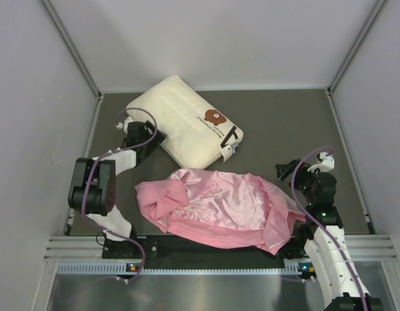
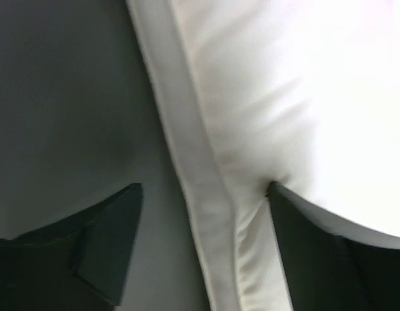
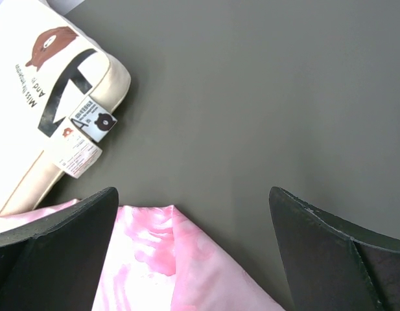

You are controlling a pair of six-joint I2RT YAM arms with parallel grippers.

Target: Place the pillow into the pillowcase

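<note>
- The cream-white quilted rectangular pillow (image 1: 187, 120) is seen lying flat and slanted at the far middle of the dark grey table (image 1: 284, 123), its printed, tagged end toward the right.
- The shiny pink satin pillowcase (image 1: 219, 207) is heaped in a crumpled mound on the near side, just beside the pillow's near edge and between the two arms. Where its opening lies cannot be told.
- The left gripper (image 1: 148, 137) is set at the pillow's near-left edge. In the left wrist view its jaws stand apart, astride the flat sewn border (image 2: 193, 194): one finger is on the table side, the other is dented into the padded body. Nothing is clamped yet.
- The right gripper (image 1: 289, 172) is spread wide and empty over bare table at the pillowcase's right end. Pink folds show at the bottom of the right wrist view, and the pillow's paper tag (image 3: 86, 133) sits off to the far left.
- The pillow is judged light, soft and squashy — likely to sag if lifted by one corner, so the flat border is the firmest place to pinch.
- The satin is judged limp and slippery. A single layer at the opening's hem would be wanted, and loose folds may slide out of the fingers.
</note>
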